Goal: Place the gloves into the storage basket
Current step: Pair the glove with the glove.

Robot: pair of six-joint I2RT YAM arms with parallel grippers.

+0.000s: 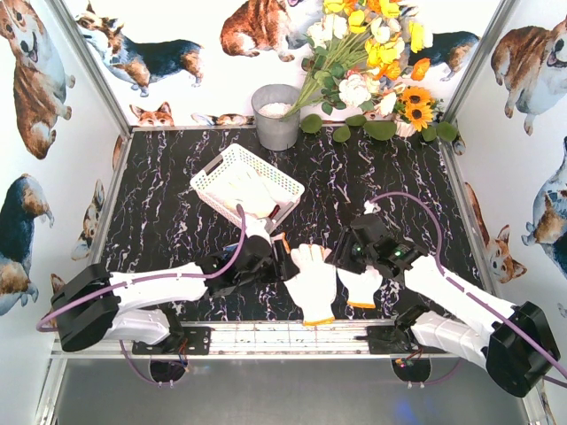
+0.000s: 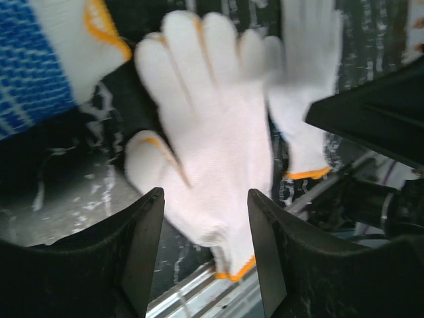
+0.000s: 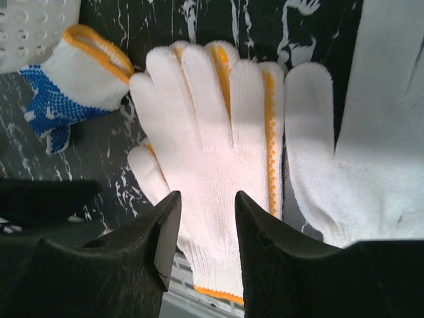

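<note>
A large white glove (image 1: 312, 282) with an orange cuff lies flat at the table's near edge, its cuff over the metal rail. It shows below both wrists (image 2: 218, 152) (image 3: 212, 132). My left gripper (image 1: 285, 259) (image 2: 205, 199) and right gripper (image 1: 341, 255) (image 3: 207, 199) hover over it from either side, both open, nothing between their jaws. A second white glove (image 1: 361, 285) (image 3: 358, 132) lies just right of it. A blue-dotted glove (image 3: 73, 86) (image 2: 33, 66) lies by the corner of the white lattice storage basket (image 1: 217, 173). Something pale, glove-like (image 1: 251, 197), lies inside the basket.
A grey metal bucket (image 1: 276, 117) stands at the back, with a bunch of flowers (image 1: 372, 53) to its right. A metal rail (image 1: 266, 335) runs along the near edge. Corgi-printed walls close in both sides.
</note>
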